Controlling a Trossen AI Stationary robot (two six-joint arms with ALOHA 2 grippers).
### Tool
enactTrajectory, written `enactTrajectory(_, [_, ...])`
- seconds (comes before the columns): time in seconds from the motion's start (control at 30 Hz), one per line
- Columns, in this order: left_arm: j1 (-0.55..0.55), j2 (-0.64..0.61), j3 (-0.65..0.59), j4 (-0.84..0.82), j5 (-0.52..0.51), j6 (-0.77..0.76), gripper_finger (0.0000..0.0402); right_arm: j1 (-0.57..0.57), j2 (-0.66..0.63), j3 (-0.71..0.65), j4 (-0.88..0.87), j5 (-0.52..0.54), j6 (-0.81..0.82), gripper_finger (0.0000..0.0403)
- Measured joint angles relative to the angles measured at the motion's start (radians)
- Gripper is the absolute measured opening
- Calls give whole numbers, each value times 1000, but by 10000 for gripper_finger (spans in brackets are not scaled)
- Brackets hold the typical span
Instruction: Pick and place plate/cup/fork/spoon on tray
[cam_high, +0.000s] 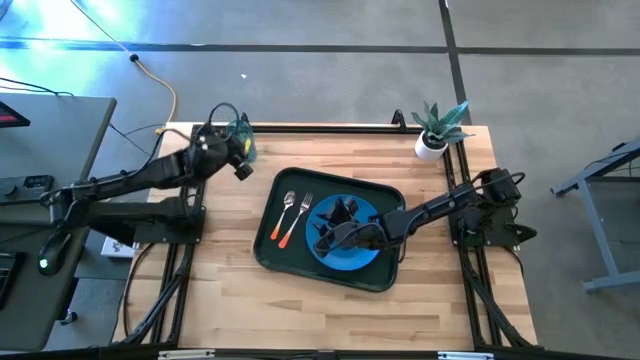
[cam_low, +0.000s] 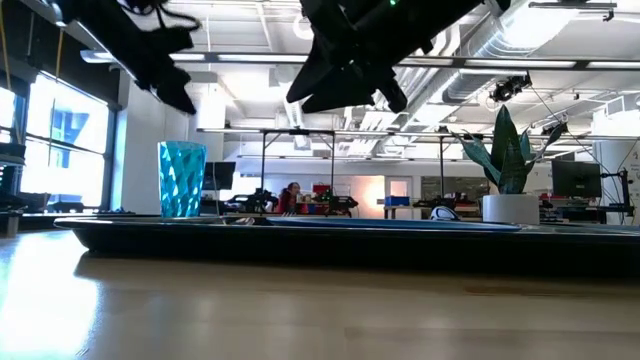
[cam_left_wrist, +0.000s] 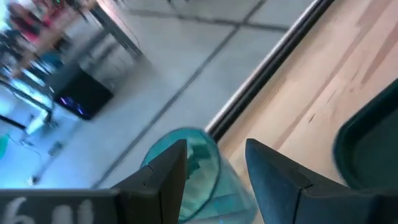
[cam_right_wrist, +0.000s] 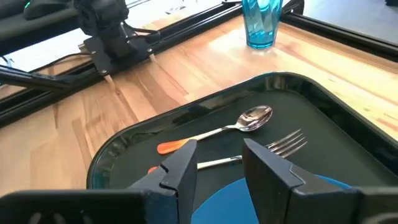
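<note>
The teal cup (cam_high: 244, 132) stands upright on the table near its far left corner, outside the tray; it also shows in the low view (cam_low: 182, 178). My left gripper (cam_left_wrist: 217, 168) is open and hovers just above the cup's rim without touching it. The blue plate (cam_high: 352, 258) lies flat in the right half of the dark tray (cam_high: 300, 262). The spoon (cam_right_wrist: 249, 118) and the fork (cam_right_wrist: 286, 144) lie side by side in the tray's left half. My right gripper (cam_right_wrist: 214, 165) is open and empty, above the plate.
A white pot with a green plant (cam_high: 432, 143) stands at the table's far right corner. Bare wood lies in front of the tray and to its left. A black rail runs along the table's far edge, just behind the cup.
</note>
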Motion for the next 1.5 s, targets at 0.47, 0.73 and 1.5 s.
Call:
enactTrajectory(0.47, [284,216,87,-24,302,7,138,0,0,0,-99,-10,-2,119])
enactTrajectory(0.73, [311,306,140,-127,426,-18,123,0,0,0,-98,-46,-2,119])
enactTrajectory(1.5, [271,329,162,-213,391,267,6,-5,0,0,-98,-91,-25,119])
